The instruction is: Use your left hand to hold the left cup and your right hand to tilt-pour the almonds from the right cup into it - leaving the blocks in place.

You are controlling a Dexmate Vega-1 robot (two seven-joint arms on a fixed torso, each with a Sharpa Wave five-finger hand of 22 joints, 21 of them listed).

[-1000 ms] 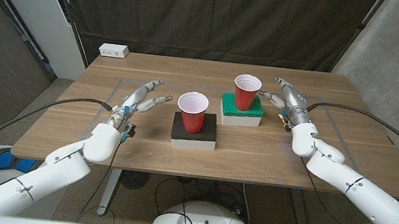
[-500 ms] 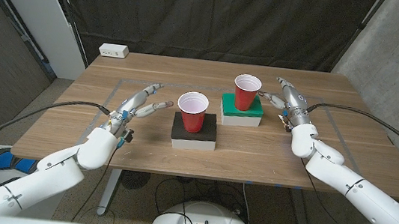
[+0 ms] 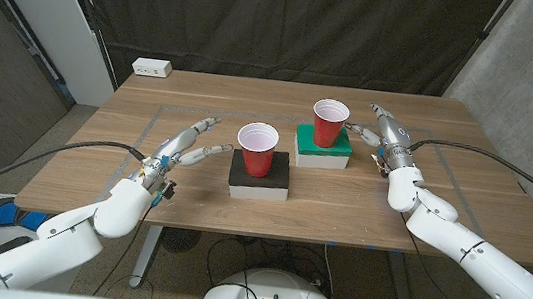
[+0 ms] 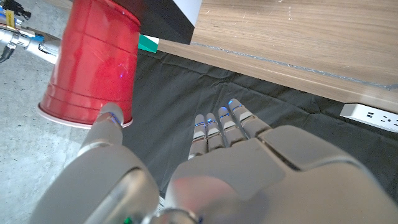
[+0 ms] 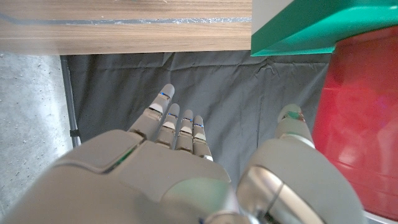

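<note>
The left red cup (image 3: 257, 147) stands upright on a black-topped block (image 3: 260, 176) near the table's middle. A second red cup (image 3: 329, 122) stands on a green-topped block (image 3: 323, 145) behind and to the right. My left hand (image 3: 187, 144) hovers open just left of the left cup, fingers spread toward it, with a small gap. In the left wrist view its fingers (image 4: 221, 124) reach beside that cup (image 4: 93, 68). My right hand (image 3: 383, 133) stands open just right of the green block, thumb near the cup (image 5: 357, 118). What either cup holds is hidden.
A white power strip (image 3: 152, 68) lies at the table's far left corner. A dark curtain hangs behind the table. Cables trail from both wrists. A faint taped rectangle marks the tabletop around the blocks.
My left hand has moved a little back toward me, still close to the left cup, with its fingers spreading. The right hand and both cups have stayed put.
</note>
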